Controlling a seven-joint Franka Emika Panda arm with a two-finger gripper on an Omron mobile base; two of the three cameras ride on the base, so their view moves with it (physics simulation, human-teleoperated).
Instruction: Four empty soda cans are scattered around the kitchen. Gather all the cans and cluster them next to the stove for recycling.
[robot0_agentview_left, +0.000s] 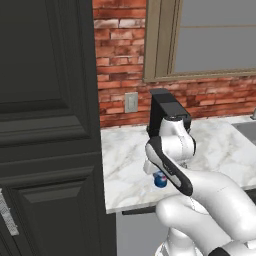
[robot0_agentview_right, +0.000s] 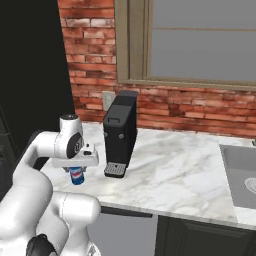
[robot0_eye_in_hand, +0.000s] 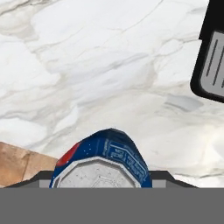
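A simulated kitchen with a red brick wall (robot0_agentview_right: 90, 60) and a large window (robot0_agentview_right: 200, 42) beyond the end effector. To the end effector's left stands a tall dark cabinet (robot0_agentview_left: 47, 125), its panelled side closing off that end of the worktop.

Under the end effector lies a white marble table (robot0_agentview_right: 175, 170), running away to its right toward a steel sink (robot0_agentview_right: 242, 175). The table's front edge sits close below the arm, which is why the hand can reach straight down from above.

Just to the right of the end effector stands a black coffee machine (robot0_agentview_right: 121, 132), upright, its grey drip grille facing forward. It is near the hand but apart from it, leaving room for a vertical approach.

The white arm (robot0_agentview_right: 30, 200) arches up and over, so the end effector (robot0_agentview_right: 76, 172) points straight down at the table.

Directly beneath the end effector, between its fingers, is a blue soda can (robot0_agentview_right: 76, 176) with a red and white label, held upright near the table's front edge. In the hand view the can's silver top sits right at the fingertips, centred. The jaws are narrowed to about the can's width, gripping it. Whether the can is resting on the table or lifted clear of it cannot be told, so this could be the moment of taking hold or one after it.
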